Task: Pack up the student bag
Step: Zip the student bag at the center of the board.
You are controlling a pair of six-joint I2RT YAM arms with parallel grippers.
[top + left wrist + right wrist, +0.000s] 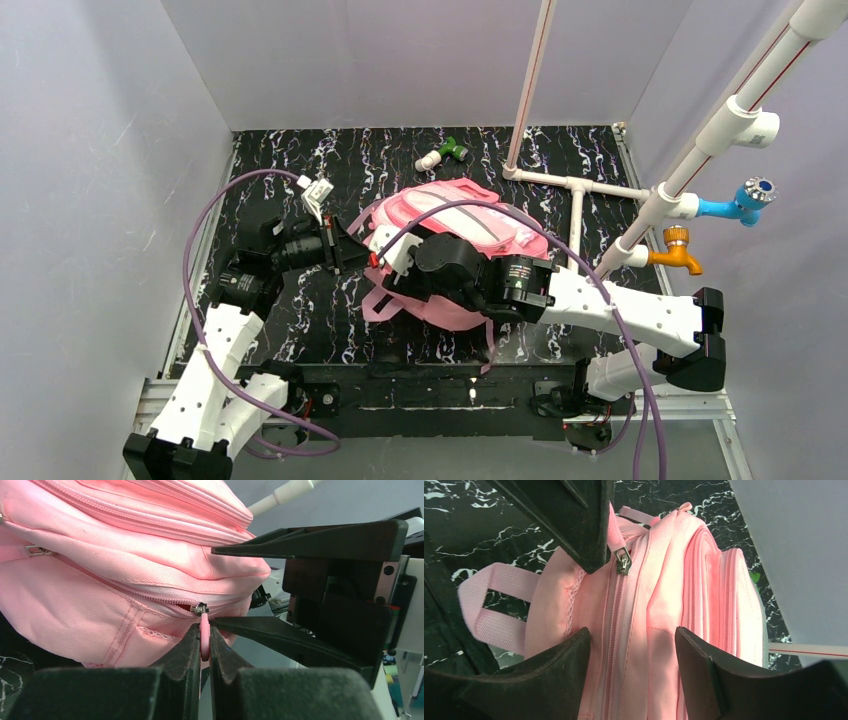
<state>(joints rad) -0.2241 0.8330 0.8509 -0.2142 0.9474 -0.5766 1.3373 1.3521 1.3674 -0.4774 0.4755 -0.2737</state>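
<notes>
Looks like the zipper step. The left gripper (205, 642) is clenched on the pink zipper pull (204, 630) of the student bag (465, 215), which lies mid-worktop (300, 320). The right gripper (631, 635) is released, jaws astride the bag's edge. Next it probably needs to brace the fabric so the pull slides.

Lab test booth: plain walls (100, 150), black marbled tabletop (300, 320), PVC pipe rig (575, 185), taps (680, 250)
</notes>
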